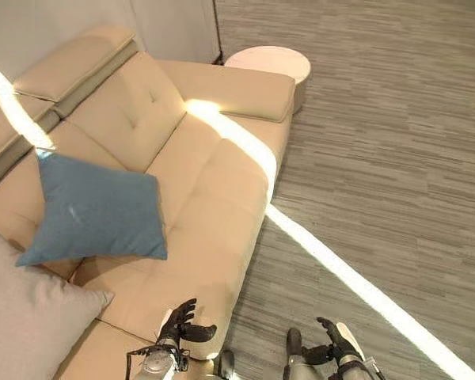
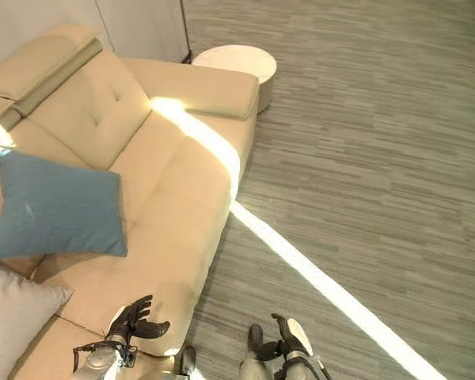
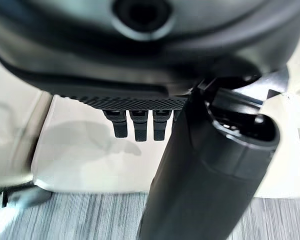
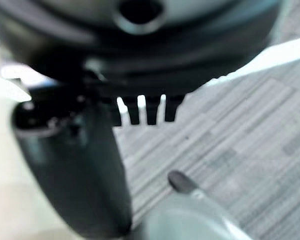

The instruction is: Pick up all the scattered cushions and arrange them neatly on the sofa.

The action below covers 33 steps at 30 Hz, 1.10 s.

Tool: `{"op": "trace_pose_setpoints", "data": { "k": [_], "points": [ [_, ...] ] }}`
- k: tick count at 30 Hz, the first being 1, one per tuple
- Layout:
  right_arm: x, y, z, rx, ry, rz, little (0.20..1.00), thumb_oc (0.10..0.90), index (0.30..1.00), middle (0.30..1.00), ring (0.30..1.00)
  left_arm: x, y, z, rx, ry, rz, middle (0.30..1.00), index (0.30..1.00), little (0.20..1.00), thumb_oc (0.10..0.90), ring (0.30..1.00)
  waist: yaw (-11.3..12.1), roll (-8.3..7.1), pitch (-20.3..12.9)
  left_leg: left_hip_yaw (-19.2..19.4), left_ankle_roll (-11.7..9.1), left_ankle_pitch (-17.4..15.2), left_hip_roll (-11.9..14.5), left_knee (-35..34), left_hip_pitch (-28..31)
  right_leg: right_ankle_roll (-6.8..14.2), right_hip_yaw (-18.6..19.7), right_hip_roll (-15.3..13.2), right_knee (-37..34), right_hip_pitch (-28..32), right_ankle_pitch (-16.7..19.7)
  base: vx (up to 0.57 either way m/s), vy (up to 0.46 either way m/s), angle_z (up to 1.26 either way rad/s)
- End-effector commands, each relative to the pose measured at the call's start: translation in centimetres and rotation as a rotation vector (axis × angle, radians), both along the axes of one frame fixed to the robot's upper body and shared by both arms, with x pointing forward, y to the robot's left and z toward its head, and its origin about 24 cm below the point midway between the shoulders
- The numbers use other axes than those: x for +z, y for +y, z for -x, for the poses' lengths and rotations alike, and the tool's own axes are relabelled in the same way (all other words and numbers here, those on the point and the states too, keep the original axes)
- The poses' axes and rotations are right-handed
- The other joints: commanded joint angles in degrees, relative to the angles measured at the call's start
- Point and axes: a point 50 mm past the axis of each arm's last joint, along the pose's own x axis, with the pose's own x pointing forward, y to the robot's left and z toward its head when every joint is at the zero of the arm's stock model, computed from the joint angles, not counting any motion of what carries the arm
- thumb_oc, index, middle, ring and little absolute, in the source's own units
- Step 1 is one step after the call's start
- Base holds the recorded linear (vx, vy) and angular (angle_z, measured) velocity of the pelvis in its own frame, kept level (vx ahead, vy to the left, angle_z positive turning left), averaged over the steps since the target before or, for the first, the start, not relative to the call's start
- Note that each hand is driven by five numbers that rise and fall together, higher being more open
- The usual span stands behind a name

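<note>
Two cushions already rest on the beige leather sofa (image 1: 214, 182): a blue square fabric cushion (image 1: 95, 210) leaning against the backrest, and a pale grey fabric cushion (image 1: 28, 317) beside it, nearer to me, its upper corner touching the blue one's lower corner. On the grey wood-grain floor (image 1: 380, 158) I see no stray cushion, so my judgement is that the step in hand is to search for any that remain, or to tidy this pair. To do it well I should look over the floor around the sofa before reaching, then square the blue cushion upright and set the grey one level next to it, pressing with flat palms and not pinching the cloth. A round white side table (image 1: 273, 63) stands past the far armrest, well apart from my arms.

My left hand (image 1: 184, 321) hovers over the seat's front edge, fingers straight and relaxed, holding nothing. My right hand (image 1: 339, 342) hangs over the floor, likewise loose and empty.
</note>
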Motion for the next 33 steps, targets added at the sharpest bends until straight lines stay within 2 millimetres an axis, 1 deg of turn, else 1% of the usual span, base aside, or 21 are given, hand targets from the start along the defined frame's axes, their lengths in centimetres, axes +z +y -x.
{"op": "trace_pose_setpoints", "data": {
  "k": [1,2,7,8,10,11,13,14,15,16,18,20,21,22,23,24,25,28,30,31,33],
  "points": [
    [2.0,-1.4,-2.8,-0.006,-0.139,0.014,0.900,0.800,0.900,0.900,0.900,3.0,-0.7,-4.1,0.002,-0.210,0.054,0.900,0.900,0.900,0.800,0.900,0.46,-1.21,-0.19,0.35,-1.88,-7.46,1.93,7.92,-0.41,1.20,-1.02,1.07,2.51,3.03,-9.94,0.04,-0.273,0.29],
    [2.2,-1.5,-2.9,-0.022,-0.162,0.011,0.900,0.800,0.900,0.900,0.900,3.1,-0.9,-4.3,0.002,-0.213,0.064,0.900,0.900,0.900,0.800,0.900,0.86,-1.35,0.48,0.48,-3.34,-4.15,3.27,12.93,-3.76,-0.20,-2.70,1.84,1.56,4.94,-10.67,0.04,-0.272,0.24],
    [2.2,-1.5,-2.9,-0.022,-0.162,0.011,0.900,0.800,0.900,0.900,0.900,3.1,-0.9,-4.3,0.002,-0.213,0.064,0.900,0.900,0.900,0.800,0.900,0.65,-1.30,0.39,0.24,-3.38,-4.29,3.27,13.30,-4.10,-0.22,-2.93,1.87,1.53,4.89,-10.66,0.02,-0.099,0.39],
    [2.2,-2.0,-2.1,-0.046,-0.164,0.025,0.900,0.800,0.900,0.900,0.900,3.3,-1.5,-4.5,0.008,-0.215,0.094,0.900,0.900,0.900,0.800,0.900,1.09,-1.89,2.27,6.11,-2.09,-3.65,4.69,21.44,-8.63,-2.35,-5.73,2.98,-0.65,9.89,-12.19,0.16,-0.335,-0.04],
    [2.1,-2.1,-1.7,-0.062,-0.163,0.026,0.900,0.800,0.900,0.900,0.900,2.8,-1.5,-4.0,0.013,-0.186,0.084,0.900,0.900,0.900,0.800,0.900,0.64,-2.19,1.69,8.18,-1.37,-4.91,3.49,19.31,-8.92,-2.17,-7.46,2.81,-0.82,10.46,-13.22,0.19,-0.221,0.91],
    [2.1,-2.0,-1.5,-0.078,-0.167,0.019,0.900,0.800,0.900,0.900,0.900,2.7,-1.6,-4.0,0.011,-0.181,0.080,0.900,0.900,0.900,0.800,0.900,0.47,-2.24,1.43,12.01,-0.75,-5.16,2.98,17.12,-10.76,-2.29,-9.16,2.88,-0.89,10.82,-14.29,0.12,-0.055,1.67],
    [2.1,-2.0,-1.5,-0.079,-0.167,0.019,0.900,0.800,0.900,0.900,0.900,2.7,-1.6,-3.9,0.011,-0.180,0.080,0.900,0.900,0.900,0.800,0.900,0.52,-2.19,1.56,12.04,-0.74,-5.44,3.04,17.34,-10.61,-2.27,-9.12,2.92,-0.87,11.04,-14.41,0.09,-0.033,1.02],
    [1.9,-2.1,-1.1,-0.099,-0.162,0.021,0.900,0.800,0.900,0.900,0.900,2.6,-1.6,-3.9,0.006,-0.176,0.073,0.900,0.900,0.900,0.800,0.900,0.40,-2.33,1.13,15.26,-0.53,-4.03,2.26,15.59,-12.51,-2.31,-11.23,3.21,-1.02,11.68,-15.20,0.18,-0.071,0.35],
    [1.8,-2.1,-0.9,-0.123,-0.158,0.015,0.900,0.800,0.900,0.900,0.900,2.8,-1.6,-4.1,0.004,-0.185,0.070,0.900,0.900,0.900,0.800,0.900,0.73,-2.71,1.13,18.96,-0.28,-3.38,2.46,16.19,-14.97,-2.60,-12.33,3.85,-1.30,12.66,-15.93,0.24,-0.060,0.49],
    [1.7,-1.9,-0.8,-0.117,-0.154,0.014,0.900,0.800,0.900,0.900,0.900,2.8,-1.5,-4.1,0.009,-0.190,0.071,0.900,0.900,0.900,0.800,0.900,0.98,-2.91,1.03,19.65,-0.28,-3.28,2.49,15.95,-14.80,-2.54,-12.54,4.04,-1.19,13.15,-16.42,0.15,-0.024,0.65],
    [1.6,-1.6,-0.7,-0.102,-0.140,0.013,0.900,0.800,0.900,0.900,0.900,2.8,-1.2,-3.8,0.019,-0.187,0.067,0.900,0.900,0.900,0.800,0.900,1.38,-3.11,0.75,19.49,0.16,-3.65,2.25,14.97,-14.02,-2.52,-12.61,4.33,-0.68,13.69,-17.00,0.17,0.038,0.55],
    [1.3,-1.1,-0.7,-0.089,-0.133,0.010,0.900,0.800,0.900,0.900,0.900,2.7,-0.9,-3.5,0.038,-0.183,0.065,0.900,0.900,0.900,0.800,0.900,2.22,-3.68,0.21,17.63,0.96,-4.53,0.90,13.59,-12.56,-2.08,-13.13,3.83,1.76,14.07,-17.75,0.31,0.052,0.01],
    [3.7,-5.9,-2.3,-0.105,-0.171,0.072,0.900,0.800,0.900,0.900,0.900,2.7,0.9,-3.4,0.037,-0.177,0.027,0.900,0.900,0.900,0.800,0.900,2.69,-5.10,-0.53,16.85,1.04,-7.06,0.22,12.87,-10.53,-0.86,-13.27,2.94,4.39,14.81,-18.64,0.27,0.014,-0.06],
    [3.7,-5.9,-2.2,-0.105,-0.170,0.073,0.900,0.800,0.900,0.900,0.900,2.7,0.9,-3.3,0.038,-0.176,0.027,0.900,0.900,0.900,0.800,0.900,2.70,-5.14,-0.57,16.88,1.08,-6.96,0.16,12.69,-10.46,-0.81,-13.26,2.88,4.47,14.76,-18.66,0.26,0.022,-0.04],
    [2.9,-5.0,-2.0,-0.141,-0.148,0.055,0.900,0.800,0.900,0.900,0.900,3.0,0.9,-3.8,0.019,-0.185,0.017,0.900,0.900,0.900,0.800,0.900,2.96,-5.31,-0.75,16.49,1.59,-7.37,-0.35,11.81,-9.43,-0.10,-13.58,2.11,6.99,14.24,-18.33,0.16,0.139,0.12],
    [2.8,-3.9,-2.0,-0.098,-0.154,0.045,0.900,0.800,0.900,0.900,0.900,3.1,1.0,-3.6,0.032,-0.191,0.018,0.900,0.900,0.900,0.800,0.900,2.55,-4.69,-0.79,15.35,3.50,-7.08,-1.26,9.72,-6.95,2.50,-13.76,-0.71,17.25,9.99,-14.72,0.16,0.139,0.20],
    [2.8,-3.9,-2.0,-0.097,-0.154,0.045,0.900,0.800,0.900,0.900,0.900,3.1,1.0,-3.6,0.032,-0.191,0.018,0.900,0.900,0.900,0.800,0.900,2.55,-4.73,-0.79,15.37,3.53,-7.07,-1.31,9.70,-6.95,2.54,-13.74,-0.78,17.38,9.92,-14.79,0.14,0.142,0.37],
    [2.8,-3.5,-2.2,-0.093,-0.161,0.033,0.900,0.800,0.900,0.900,0.900,3.2,1.2,-3.7,0.031,-0.198,0.010,0.900,0.900,0.900,0.800,0.900,1.47,-3.65,-0.17,12.30,4.28,-7.55,-1.96,8.82,-4.30,3.89,-9.60,-0.95,25.21,5.59,-12.49,0.12,0.029,0.57],
    [2.9,-3.4,-2.6,-0.086,-0.165,0.030,0.900,0.800,0.900,0.900,0.900,3.1,1.3,-3.6,0.031,-0.192,0.006,0.900,0.900,0.900,0.800,0.900,1.41,-3.07,-0.17,11.23,4.23,-7.59,-1.77,8.41,-3.66,3.37,-8.99,-1.21,25.25,4.42,-12.71,0.15,-0.061,1.00],
    [2.8,-3.1,-3.1,-0.082,-0.167,0.012,0.900,0.800,0.900,0.900,0.900,2.6,1.4,-3.3,0.045,-0.168,0.009,0.900,0.900,0.900,0.800,0.900,1.59,-2.61,-0.41,9.46,3.61,-7.74,-1.36,7.38,-2.40,2.04,-8.70,-2.87,19.85,3.87,-13.83,0.16,-0.107,0.86],
    [2.8,-3.0,-3.4,-0.086,-0.169,0.004,0.900,0.800,0.900,0.900,0.900,2.3,1.5,-3.1,0.053,-0.155,0.005,0.900,0.900,0.900,0.800,0.900,1.47,-2.51,-0.28,8.51,3.29,-7.83,-1.19,7.03,-1.74,1.88,-8.30,-3.09,18.01,3.25,-13.55,0.16,-0.115,0.38]
  ]
}}
